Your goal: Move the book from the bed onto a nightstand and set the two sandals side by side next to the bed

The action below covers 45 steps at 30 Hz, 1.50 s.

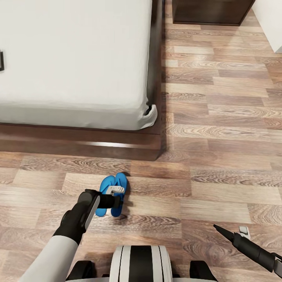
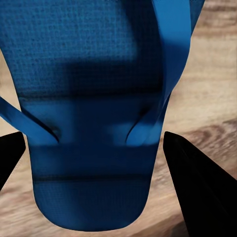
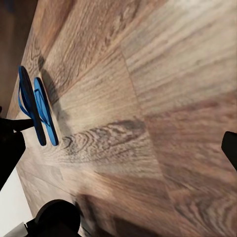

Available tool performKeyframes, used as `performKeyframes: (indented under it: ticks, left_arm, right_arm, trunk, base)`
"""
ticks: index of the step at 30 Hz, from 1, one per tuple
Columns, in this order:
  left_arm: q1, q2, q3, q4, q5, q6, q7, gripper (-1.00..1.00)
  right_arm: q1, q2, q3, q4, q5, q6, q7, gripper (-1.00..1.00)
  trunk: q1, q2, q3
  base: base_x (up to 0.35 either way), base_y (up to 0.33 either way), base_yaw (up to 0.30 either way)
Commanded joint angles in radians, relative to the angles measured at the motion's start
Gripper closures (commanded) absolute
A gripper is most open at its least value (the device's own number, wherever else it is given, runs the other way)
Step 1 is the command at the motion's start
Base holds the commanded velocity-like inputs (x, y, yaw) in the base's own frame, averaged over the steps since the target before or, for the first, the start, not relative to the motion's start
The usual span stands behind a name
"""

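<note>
I am looking down at a wood-plank floor with the corner of the bed ahead and to my left, its light-grey mattress sitting on a dark brown frame. One blue sandal lies on the floor and my left gripper holds the other just above the floor beside it, with a gap between them, a little way out from the foot of the bed frame and just in front of me. My left gripper is down over them, and in the left wrist view one blue sandal is right below with its straps showing, my two dark fingers standing on either side of its end; the jaws are apart by its width and hold it. My right gripper hangs well apart to my right above bare floor, and from the dark fingertips at opposite edges of the right wrist view its jaws look apart, clamped on nothing. That same view shows the sandal pair edge-on across the planks. A dark wooden cabinet stands beyond the bed against a white wall. A small dark object lies at the left edge of the mattress, too cut off to identify.
</note>
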<state>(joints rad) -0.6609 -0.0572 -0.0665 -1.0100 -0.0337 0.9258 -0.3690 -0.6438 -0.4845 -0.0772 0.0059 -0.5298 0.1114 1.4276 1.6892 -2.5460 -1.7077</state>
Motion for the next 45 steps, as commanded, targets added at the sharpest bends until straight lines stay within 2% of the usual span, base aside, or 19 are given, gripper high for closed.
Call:
performKeyframes:
  ticks: [1,12,22,45]
  left_arm:
    - [0.0,0.0,0.0,-0.001,-0.005,0.004,-0.005,1.0]
    - [0.0,-0.001,0.0,0.001,-0.005,0.004,-0.004,1.0]
    - [0.0,-0.001,-0.001,0.001,-0.005,0.004,-0.004,1.0]
    - [0.0,-0.001,0.0,0.001,-0.005,0.003,-0.002,1.0]
  right_arm:
    - [0.0,0.0,-0.007,0.001,0.005,0.011,0.004,-1.0]
    - [0.0,0.0,-0.007,0.001,0.005,0.011,0.004,-1.0]
    - [0.0,0.0,-0.007,0.002,0.005,0.011,0.004,-1.0]
    - [0.0,0.0,-0.008,0.002,0.005,0.011,0.004,-1.0]
  trunk:
    - [0.0,0.0,-0.001]
    - [0.0,0.0,-0.001]
    - [0.004,-0.003,-0.039]
    - [0.004,-0.003,-0.039]
  base:
    - [0.0,0.0,0.0]
    - [0.0,0.0,0.0]
    - [0.0,0.0,0.0]
    - [0.0,0.0,0.0]
